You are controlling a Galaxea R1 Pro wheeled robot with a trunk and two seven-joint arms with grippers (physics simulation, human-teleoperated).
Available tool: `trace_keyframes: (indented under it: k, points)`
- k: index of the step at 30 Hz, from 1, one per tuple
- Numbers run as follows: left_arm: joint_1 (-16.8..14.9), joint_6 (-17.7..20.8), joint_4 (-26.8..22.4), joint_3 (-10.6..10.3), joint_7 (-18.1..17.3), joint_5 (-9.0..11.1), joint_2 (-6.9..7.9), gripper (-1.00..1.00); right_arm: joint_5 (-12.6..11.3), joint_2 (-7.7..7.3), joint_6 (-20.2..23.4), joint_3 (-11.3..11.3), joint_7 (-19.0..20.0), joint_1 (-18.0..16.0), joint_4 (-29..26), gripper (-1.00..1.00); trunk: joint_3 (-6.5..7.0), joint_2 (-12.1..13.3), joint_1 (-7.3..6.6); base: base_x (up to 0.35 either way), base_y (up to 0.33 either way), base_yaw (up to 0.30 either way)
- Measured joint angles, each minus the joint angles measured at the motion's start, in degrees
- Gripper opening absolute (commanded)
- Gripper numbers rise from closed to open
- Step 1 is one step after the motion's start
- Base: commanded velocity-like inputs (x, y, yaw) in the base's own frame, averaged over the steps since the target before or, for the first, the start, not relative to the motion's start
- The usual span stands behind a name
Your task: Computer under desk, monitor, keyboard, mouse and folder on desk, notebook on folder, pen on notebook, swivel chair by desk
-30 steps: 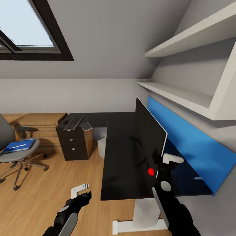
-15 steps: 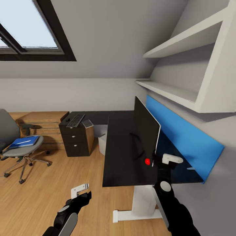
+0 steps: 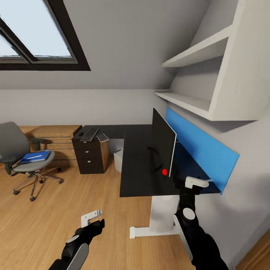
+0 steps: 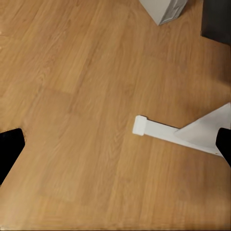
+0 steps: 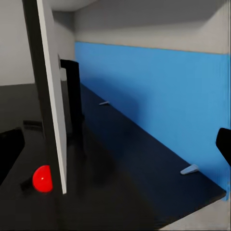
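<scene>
The black desk point(image 3: 137, 176) runs along the right wall, and the monitor point(image 3: 163, 144) stands upright on it, red dot at its near lower corner. The right wrist view sees the monitor point(image 5: 48, 96) edge-on. The keyboard point(image 3: 90, 134), the mouse point(image 3: 80, 133) and the grey notebook point(image 3: 102, 137) lie on the far wing above the drawers. The light grey computer point(image 3: 118, 160) sits under the desk. The blue folder point(image 3: 35, 156) rests on the swivel chair point(image 3: 17, 144) at the left. My right gripper point(image 3: 189, 183) hangs open by the desk's near corner. My left gripper point(image 3: 94, 220) is open over the floor.
A wooden chest of drawers point(image 3: 56, 137) stands behind the chair. White shelves point(image 3: 187, 101) and a blue wall panel point(image 3: 198, 148) sit above the desk. The desk's white foot point(image 4: 161, 129) lies on the wooden floor point(image 3: 56, 202) between my arms.
The whole view has pulled back and turned slightly, so desk, monitor and chair look farther off. The right gripper now sits clear of the monitor's corner. Both arms keep their pose.
</scene>
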Motion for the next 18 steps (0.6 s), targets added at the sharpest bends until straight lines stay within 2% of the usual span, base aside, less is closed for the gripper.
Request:
trace_keyframes:
  k: [10,16,17,18]
  points:
    - [0.0,0.1,2.9,0.1,-0.1,0.0,0.0,1.0,0.0,0.15,0.0,0.2,0.0,0.0,3.4,1.0,0.0,0.0,0.0,-0.337,0.0,0.0]
    - [0.0,-0.3,5.3,-0.1,-0.3,-0.7,-0.69,1.0,-0.1,0.27,-0.1,0.3,0.1,0.0,5.3,1.0,0.0,0.0,0.0,-0.331,0.0,0.0]
    - [0.0,-3.6,8.0,-0.1,-0.4,-0.6,-0.78,1.0,-0.4,0.12,-2.3,0.3,0.0,0.0,9.9,1.0,-0.01,0.0,0.0,-0.287,0.0,0.0]
    - [0.0,-4.6,9.1,-0.1,-0.5,-0.6,-0.79,1.0,-0.3,0.1,-3.2,0.3,0.0,0.0,11.1,1.0,0.0,0.0,0.0,-0.216,0.0,0.0]
